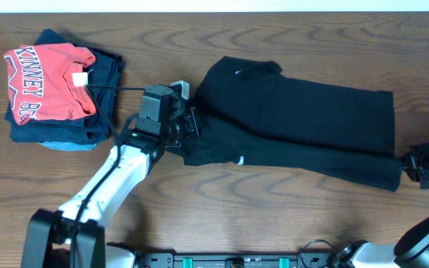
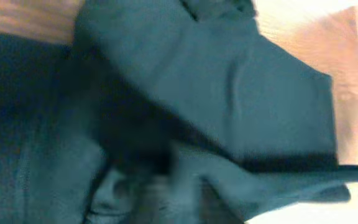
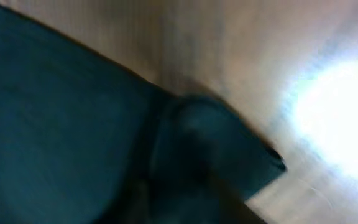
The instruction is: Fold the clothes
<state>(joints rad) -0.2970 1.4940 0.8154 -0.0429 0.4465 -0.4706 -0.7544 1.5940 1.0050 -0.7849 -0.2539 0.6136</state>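
Scanning overhead, I see left gripper (image 1: 194, 123) and right gripper (image 1: 410, 159) flanking the black T-shirt; the wrist views are blurred, so I cannot tell whether either grips.

Overhead sharp, evenly lit; wrist cams badly blurred, clothes (image 2: 229, 93) tinted teal, blown-out glare on counter (image 3: 334, 118) at right.
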